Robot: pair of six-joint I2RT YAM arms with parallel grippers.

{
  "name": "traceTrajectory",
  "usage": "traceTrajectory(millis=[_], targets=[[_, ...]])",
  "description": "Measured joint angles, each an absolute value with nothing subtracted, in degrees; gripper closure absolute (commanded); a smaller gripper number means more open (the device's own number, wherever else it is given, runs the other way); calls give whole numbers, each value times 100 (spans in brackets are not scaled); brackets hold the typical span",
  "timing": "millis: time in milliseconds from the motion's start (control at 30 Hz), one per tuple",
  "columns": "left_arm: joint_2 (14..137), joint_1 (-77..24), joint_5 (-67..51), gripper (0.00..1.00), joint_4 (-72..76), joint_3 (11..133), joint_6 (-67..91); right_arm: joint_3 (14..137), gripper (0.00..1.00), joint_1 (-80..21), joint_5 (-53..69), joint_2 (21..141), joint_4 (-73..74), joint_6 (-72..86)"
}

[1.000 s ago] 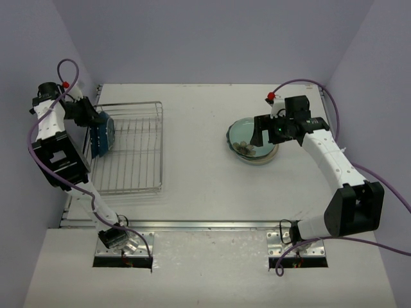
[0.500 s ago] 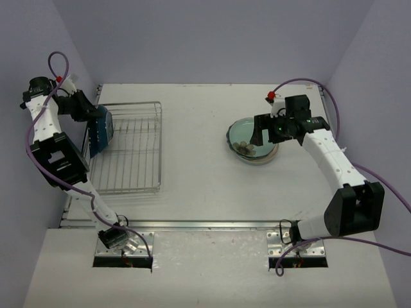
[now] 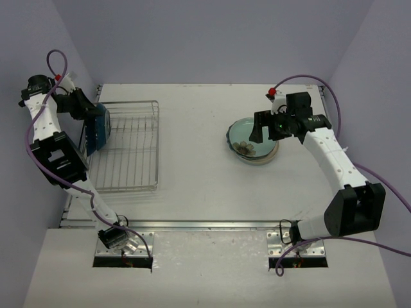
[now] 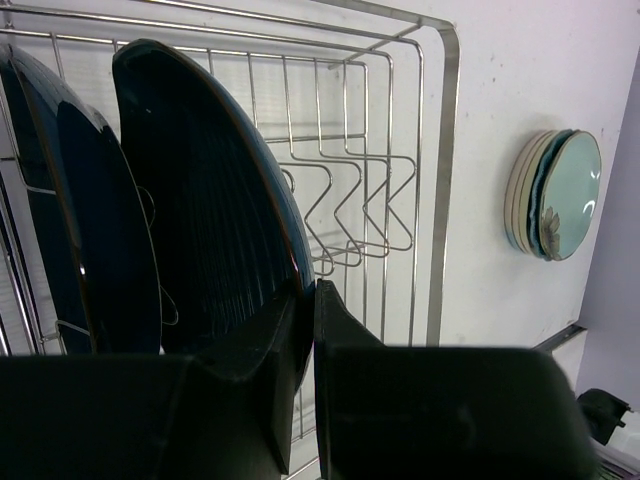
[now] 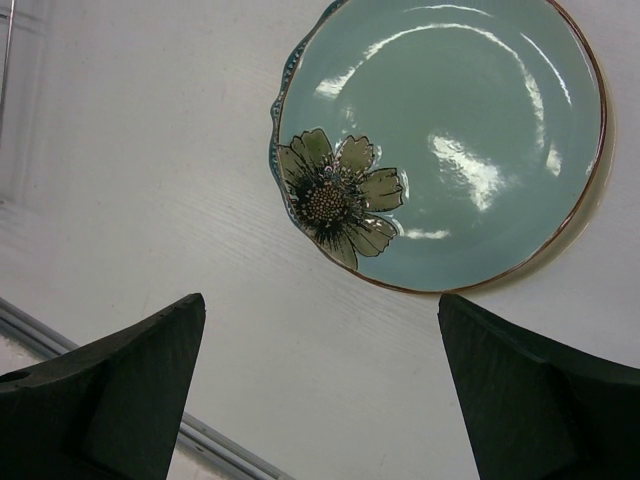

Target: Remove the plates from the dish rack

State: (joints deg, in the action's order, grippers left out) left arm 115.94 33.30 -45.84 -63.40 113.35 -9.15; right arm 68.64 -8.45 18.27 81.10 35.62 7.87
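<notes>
Top external view: on the table (image 3: 192, 186), the dish rack (image 3: 131, 154) sits left and the unloaded stack (image 3: 252, 142) right. Two navy plates (image 3: 99, 131) stand upright at the rack's left end. The left gripper (image 4: 307, 340) pinches one plate's rim, apparently to lift it. The right gripper (image 5: 320, 390) hovers over the stack, fingers spread wide.

No legible text, labels, brands or numbers anywhere.
</notes>
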Motion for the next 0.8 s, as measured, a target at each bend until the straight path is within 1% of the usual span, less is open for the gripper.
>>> traceTrajectory(millis=[300,467,567,800], targets=[[11594,3330,-5137,100,-6305,11336,-797,6888,1,-845,1837,8110,3573,794],[11555,3328,-5928,100,-5965,11071,-451,6888,1,-845,1833,8110,3575,794],[11472,3330,-6194,100,-5791,10870,-357,6888,1,-845,1822,8110,3579,794],[11424,3330,-6491,100,-5543,10634,-272,6888,1,-845,1809,8108,3605,794]])
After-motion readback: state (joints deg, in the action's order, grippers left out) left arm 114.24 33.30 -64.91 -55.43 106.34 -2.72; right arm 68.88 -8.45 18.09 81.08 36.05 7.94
